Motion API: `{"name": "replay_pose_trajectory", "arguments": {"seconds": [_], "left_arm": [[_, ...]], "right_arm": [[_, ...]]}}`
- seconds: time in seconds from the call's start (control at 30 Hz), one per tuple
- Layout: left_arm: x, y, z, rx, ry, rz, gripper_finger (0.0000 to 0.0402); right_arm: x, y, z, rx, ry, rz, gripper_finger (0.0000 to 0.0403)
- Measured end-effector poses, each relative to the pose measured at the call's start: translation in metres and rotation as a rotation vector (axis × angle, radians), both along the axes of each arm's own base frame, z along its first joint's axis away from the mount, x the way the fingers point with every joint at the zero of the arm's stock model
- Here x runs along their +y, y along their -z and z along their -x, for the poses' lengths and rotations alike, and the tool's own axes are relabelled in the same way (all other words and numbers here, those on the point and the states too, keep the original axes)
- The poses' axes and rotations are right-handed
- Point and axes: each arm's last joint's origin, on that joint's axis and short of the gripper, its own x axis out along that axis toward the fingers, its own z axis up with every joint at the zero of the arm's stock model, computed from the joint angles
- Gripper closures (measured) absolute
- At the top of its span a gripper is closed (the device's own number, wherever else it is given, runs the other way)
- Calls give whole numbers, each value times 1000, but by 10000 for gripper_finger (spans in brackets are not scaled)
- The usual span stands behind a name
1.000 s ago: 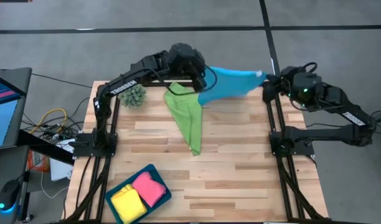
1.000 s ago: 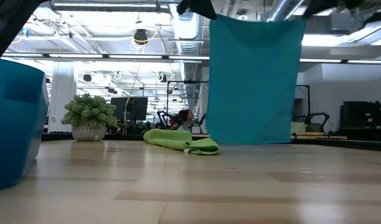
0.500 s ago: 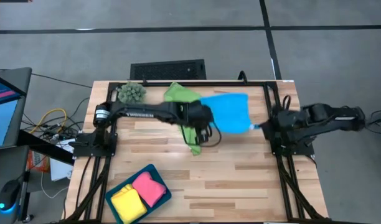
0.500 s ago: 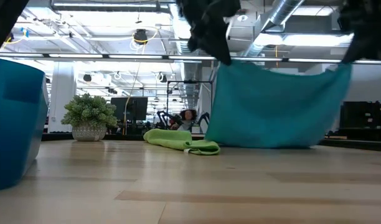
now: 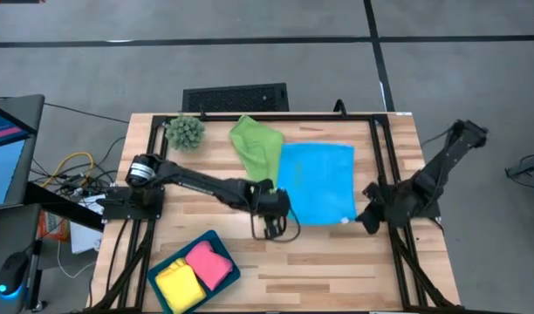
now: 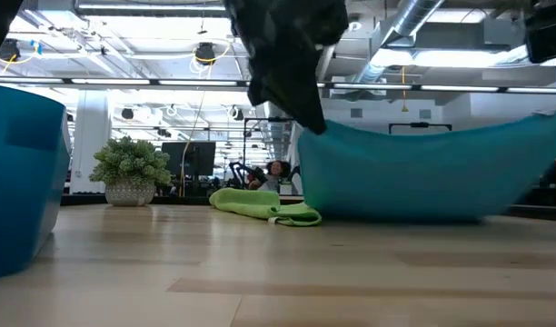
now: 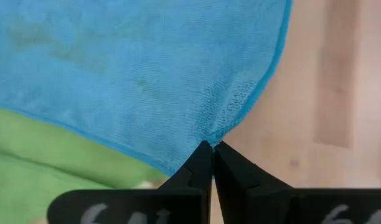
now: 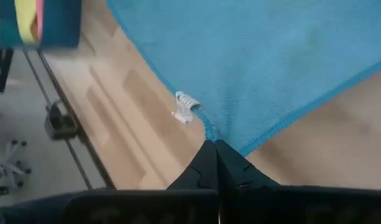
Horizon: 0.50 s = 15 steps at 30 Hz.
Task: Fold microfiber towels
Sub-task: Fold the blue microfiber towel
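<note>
High view: blue towel (image 5: pixel 316 183) spread over the surface (image 5: pixel 337 253), its left edge overlapping the green towel (image 5: pixel 256 146).
Left hand (image 5: pixel 274 216): fingers pinched tight on the blue towel's near-left corner.
Right hand (image 5: pixel 369 215): fingers pinched tight on the near-right corner, beside a white tag (image 8: pixel 185 107).
Low view: blue towel sags between both raised corners.
Tray (image 5: pixel 194 271): holds pink towel (image 5: pixel 209 264) and yellow towel (image 5: pixel 176 285).
Plant (image 5: pixel 185 132): far-left corner.

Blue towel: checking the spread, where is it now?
In the high view the blue towel lies right of centre, overlapping the green towel, near corners pinched by both grippers.
</note>
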Motion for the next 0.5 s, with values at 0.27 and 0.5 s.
{"name": "replay_pose_trajectory", "arguments": {"seconds": [0.27, 0.5], "left_arm": [[-36, 4, 12, 1, -44, -11, 401], [-47, 6, 18, 41, -91, 90, 401]], "right_arm": [[60, 20, -5, 47, -2, -117, 396], [102, -3, -8, 64, -20, -161, 399]]}}
